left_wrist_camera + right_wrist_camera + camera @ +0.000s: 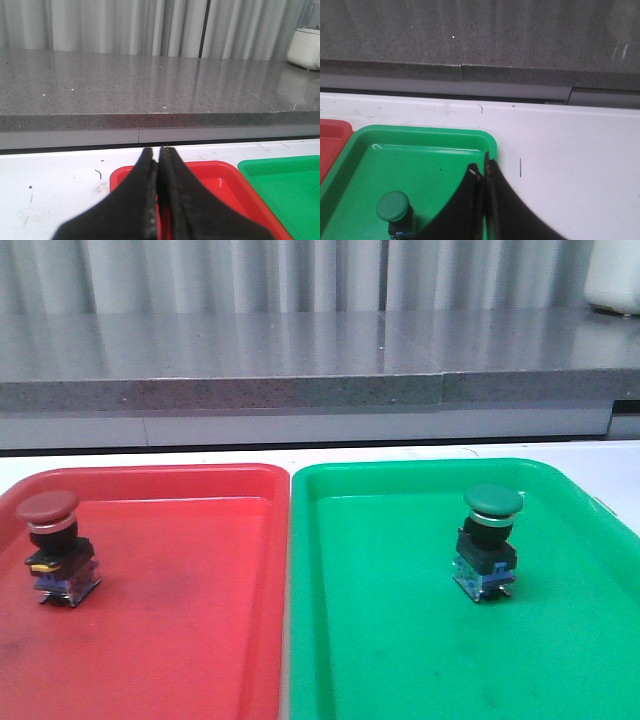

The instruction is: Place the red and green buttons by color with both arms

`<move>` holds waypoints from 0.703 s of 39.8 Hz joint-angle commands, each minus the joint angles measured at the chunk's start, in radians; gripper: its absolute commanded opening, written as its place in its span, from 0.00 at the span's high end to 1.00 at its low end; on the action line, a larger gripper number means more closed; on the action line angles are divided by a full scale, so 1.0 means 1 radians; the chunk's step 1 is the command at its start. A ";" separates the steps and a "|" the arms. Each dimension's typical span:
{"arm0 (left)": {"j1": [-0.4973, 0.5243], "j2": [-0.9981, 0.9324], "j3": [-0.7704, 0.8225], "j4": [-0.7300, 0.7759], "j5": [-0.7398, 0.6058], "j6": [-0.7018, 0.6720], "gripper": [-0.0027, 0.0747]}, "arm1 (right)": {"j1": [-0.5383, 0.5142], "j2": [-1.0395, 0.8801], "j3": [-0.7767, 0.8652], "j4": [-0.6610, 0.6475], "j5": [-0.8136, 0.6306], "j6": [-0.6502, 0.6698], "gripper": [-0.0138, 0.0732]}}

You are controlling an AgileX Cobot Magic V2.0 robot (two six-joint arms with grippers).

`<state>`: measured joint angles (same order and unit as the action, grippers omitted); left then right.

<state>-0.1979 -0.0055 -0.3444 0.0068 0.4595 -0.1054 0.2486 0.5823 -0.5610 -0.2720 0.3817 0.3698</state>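
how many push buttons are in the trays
2. The red button stands upright near the left edge of the red tray. The green button stands upright in the green tray, right of its middle. No other is visible; the trays' near ends are out of view.

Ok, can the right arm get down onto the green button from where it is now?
Probably yes. The green button stands upright and alone in the green tray, nothing over its cap. The right gripper sits high above the tray, off to one side of it, but its fingers are shut and would have to open first.
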 commanded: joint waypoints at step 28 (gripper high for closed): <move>0.001 -0.013 -0.024 -0.007 -0.072 -0.008 0.99 | -0.008 -0.442 0.197 -0.063 -0.085 -0.005 0.92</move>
<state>-0.1979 -0.0055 -0.3444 0.0068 0.4595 -0.1054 0.2486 0.1294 -0.3369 -0.3101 0.3747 0.3698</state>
